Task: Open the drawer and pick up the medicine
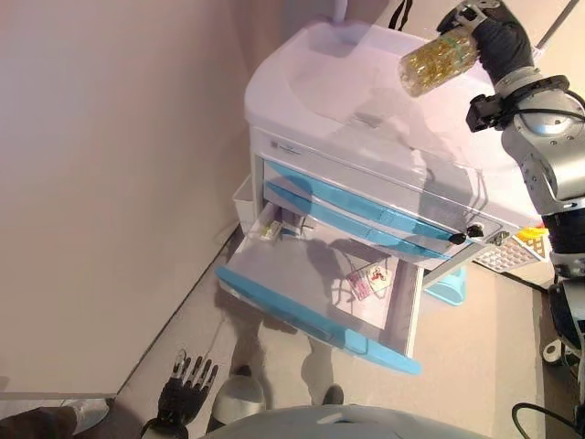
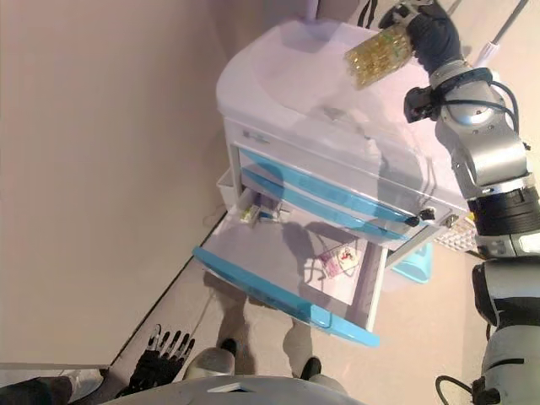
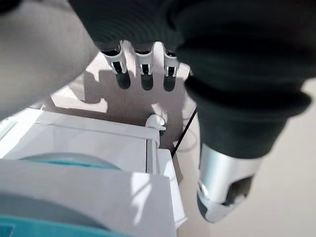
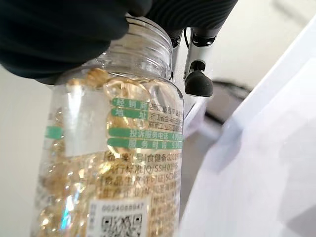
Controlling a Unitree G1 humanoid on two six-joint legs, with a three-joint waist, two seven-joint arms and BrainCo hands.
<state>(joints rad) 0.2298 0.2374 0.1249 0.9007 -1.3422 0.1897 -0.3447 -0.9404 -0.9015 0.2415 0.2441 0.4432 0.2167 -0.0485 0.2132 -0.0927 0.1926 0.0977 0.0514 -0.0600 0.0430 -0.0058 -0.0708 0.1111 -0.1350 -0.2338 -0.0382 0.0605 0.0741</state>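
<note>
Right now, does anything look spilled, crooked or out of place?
Nothing spilled or damaged. The right hand holds the clear bottle of yellow capsules tilted above the cabinet. The bottom drawer hangs open, small packets inside. The left hand hangs low.

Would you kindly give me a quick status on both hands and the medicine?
Right hand shut on medicine bottle, raised above the cabinet top. Left hand open, idle near the floor. Bottom drawer pulled open. Nothing in the way.

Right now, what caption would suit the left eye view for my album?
Right hand lifts the medicine bottle above the cabinet, bottom drawer open.
</note>
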